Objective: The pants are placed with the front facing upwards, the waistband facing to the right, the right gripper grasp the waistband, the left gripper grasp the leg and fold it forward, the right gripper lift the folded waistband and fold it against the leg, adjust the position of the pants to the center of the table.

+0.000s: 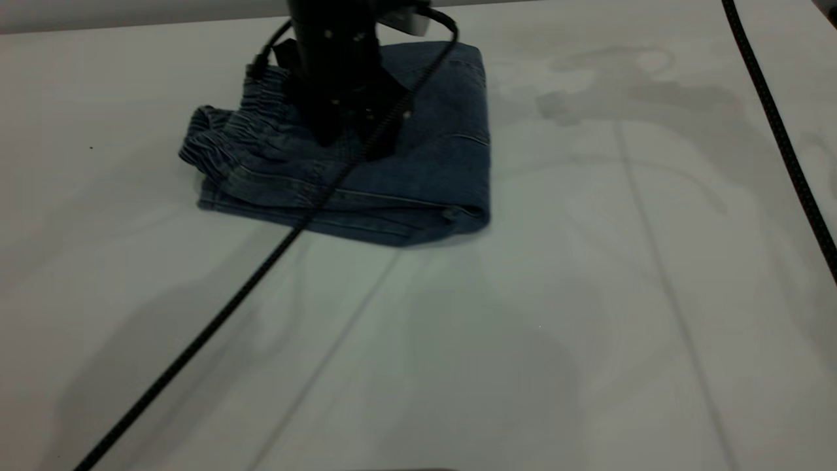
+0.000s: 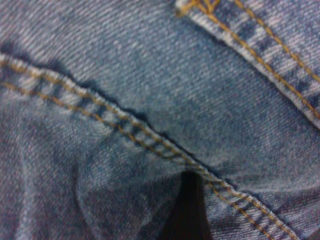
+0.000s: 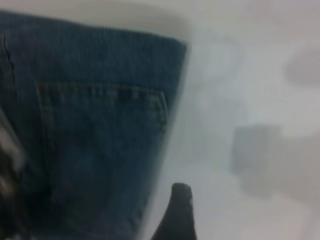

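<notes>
The pants [image 1: 431, 150] lie folded into a compact blue denim bundle at the far middle of the white table [image 1: 523, 327]. The ruffled waistband [image 1: 229, 131] bunches along the bundle's left side. My left gripper [image 1: 354, 140] stands straight down on top of the bundle, just right of the waistband, open, its tips pressed into the cloth. In the left wrist view, denim and tan seams [image 2: 125, 125] fill the frame around one dark finger [image 2: 187, 215]. My right gripper [image 3: 225, 215] is out of the exterior view. It hovers open over bare table beside the pants' patch pocket [image 3: 100, 140].
A black braided cable [image 1: 216, 314] runs from the near left edge diagonally up over the pants to the left gripper. A second cable [image 1: 778, 137] crosses the table's far right side. Faint shadows and stains mark the tabletop.
</notes>
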### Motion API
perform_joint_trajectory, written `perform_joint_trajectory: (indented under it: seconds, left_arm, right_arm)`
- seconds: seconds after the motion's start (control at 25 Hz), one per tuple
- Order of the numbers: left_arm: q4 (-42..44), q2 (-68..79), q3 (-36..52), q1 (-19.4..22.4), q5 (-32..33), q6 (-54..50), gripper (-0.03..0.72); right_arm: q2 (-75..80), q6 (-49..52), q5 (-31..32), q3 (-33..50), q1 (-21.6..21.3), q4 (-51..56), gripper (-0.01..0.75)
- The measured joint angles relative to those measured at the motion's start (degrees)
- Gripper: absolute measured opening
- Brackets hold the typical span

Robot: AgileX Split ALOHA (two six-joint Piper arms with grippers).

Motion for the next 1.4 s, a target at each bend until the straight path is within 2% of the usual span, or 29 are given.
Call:
perform_joint_trajectory:
  seconds: [0.12,0.28,0.44,0.56,0.92,1.24,1.4]
  left_arm:
    - [0.0,0.1,-0.9,-1.1,2.0,-0.4,0.584]
    - [2.5,1.0,-6.7,-1.6,9.7,-0.9,0.584]
    - [6.1,0.8,-14.4,-1.6,9.7,-2.7,0.584]
    - [6.2,-1.0,-16.6,-1.6,9.7,-2.9,0.584]
    - [10.2,-13.4,-17.2,-1.6,9.7,-4.7,0.584]
    - [11.0,-28.0,-17.3,-1.6,9.7,-6.1,0.584]
    - [11.0,-36.0,-15.1,-1.6,9.7,-6.8,0.584]
  right_arm:
    - [0.0,0.0,0.0,0.0,0.0,0.0,0.593]
    - [-0.4,0.0,-0.1,0.0,0.0,-0.9,0.593]
    - [-2.5,0.0,-0.2,0.0,0.0,-1.8,0.593]
    - [-4.1,0.0,0.4,-0.2,0.0,-3.5,0.593]
    - [-14.0,0.0,6.4,-0.2,-0.1,-8.2,0.593]
    - [-32.2,0.4,16.2,-0.2,-0.1,-11.1,0.593]
    - [-42.8,2.2,18.1,-0.2,-0.1,-12.4,0.593]
